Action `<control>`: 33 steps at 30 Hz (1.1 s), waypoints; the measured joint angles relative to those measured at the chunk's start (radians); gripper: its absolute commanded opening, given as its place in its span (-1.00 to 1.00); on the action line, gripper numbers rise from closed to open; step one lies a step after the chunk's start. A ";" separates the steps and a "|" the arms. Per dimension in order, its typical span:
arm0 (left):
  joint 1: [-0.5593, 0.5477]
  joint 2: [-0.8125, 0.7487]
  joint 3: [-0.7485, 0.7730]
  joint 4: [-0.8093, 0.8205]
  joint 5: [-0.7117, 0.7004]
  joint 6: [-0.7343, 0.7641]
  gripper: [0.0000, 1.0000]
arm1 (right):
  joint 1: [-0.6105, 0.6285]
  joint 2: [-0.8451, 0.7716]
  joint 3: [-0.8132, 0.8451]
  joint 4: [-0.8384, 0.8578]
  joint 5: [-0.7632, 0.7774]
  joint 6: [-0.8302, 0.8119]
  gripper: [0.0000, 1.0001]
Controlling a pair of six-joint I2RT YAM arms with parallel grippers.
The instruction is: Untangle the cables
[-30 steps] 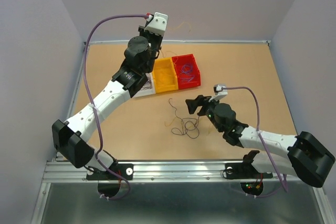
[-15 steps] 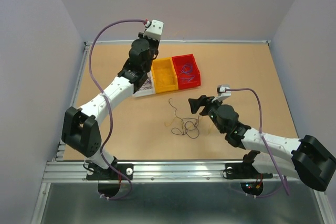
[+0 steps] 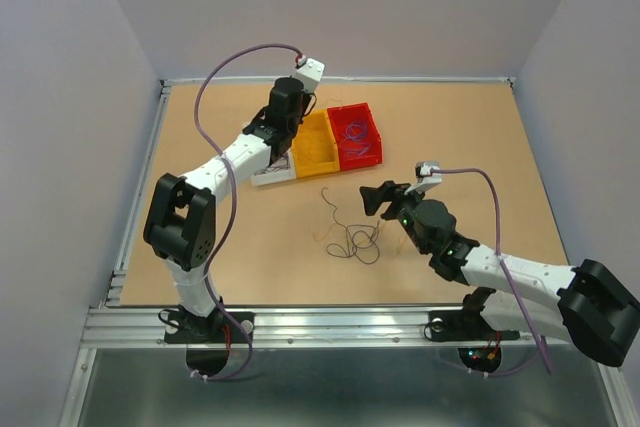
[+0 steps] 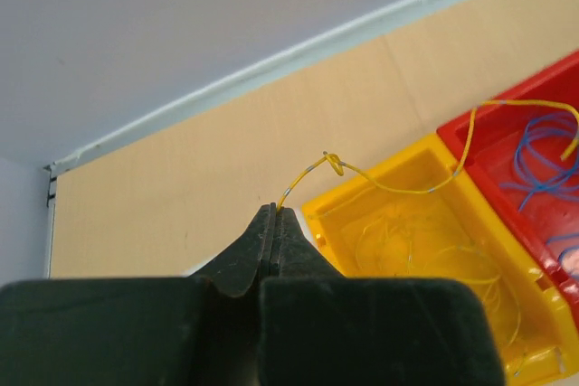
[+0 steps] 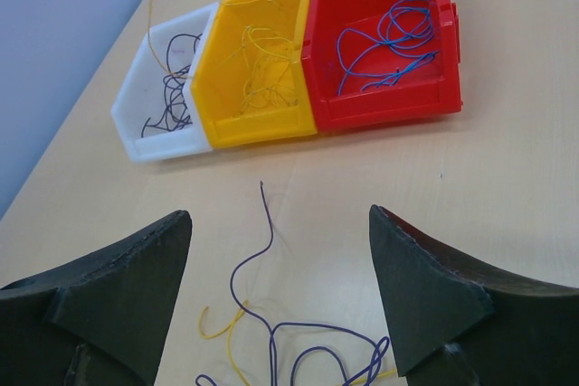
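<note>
The left gripper (image 4: 274,216), jaws clamped on a yellow wire (image 4: 389,189), hangs over the white bin (image 5: 167,145), yellow bin (image 5: 258,128) and red bin (image 5: 389,106) at far centre. The cables (image 3: 352,239) lie tangled on the table (image 3: 480,137), just left of the right gripper (image 5: 279,214), whose jaws are wide apart.

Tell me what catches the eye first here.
The left gripper, shut on a knotted yellow wire, hangs beside the yellow bin, which sits between a white bin and a red bin. On the table, a loose tangle of thin wires lies before the open right gripper.
</note>
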 measured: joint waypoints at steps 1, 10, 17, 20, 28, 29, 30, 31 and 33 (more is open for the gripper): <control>0.000 0.018 0.006 -0.032 0.000 0.011 -1.00 | 0.000 0.000 0.000 0.000 0.000 0.000 0.68; -0.006 0.043 0.006 -0.264 -0.078 0.090 -1.00 | 0.000 0.000 0.000 0.000 0.003 0.000 0.68; -0.037 0.111 0.107 -0.371 -0.129 0.111 -1.00 | 0.000 0.009 0.000 0.000 0.003 0.000 0.68; -0.060 0.252 0.296 -0.438 -0.130 0.090 -1.00 | 0.000 0.010 0.000 0.000 0.004 0.000 0.68; -0.073 0.472 0.418 -0.524 -0.066 -0.006 -1.00 | 0.000 0.007 0.000 0.000 0.008 -0.004 0.68; -0.069 0.490 0.418 -0.529 -0.051 -0.017 -1.00 | 0.000 0.007 0.000 0.000 0.008 -0.004 0.68; -0.063 0.507 0.418 -0.534 -0.026 -0.025 -1.00 | 0.000 0.007 0.000 0.000 0.008 -0.004 0.68; -0.058 0.521 0.418 -0.536 -0.005 -0.032 -1.00 | 0.000 0.007 0.000 0.000 0.008 -0.004 0.68; -0.045 0.547 0.418 -0.541 0.034 -0.045 -1.00 | 0.000 0.006 0.000 0.000 0.008 -0.004 0.68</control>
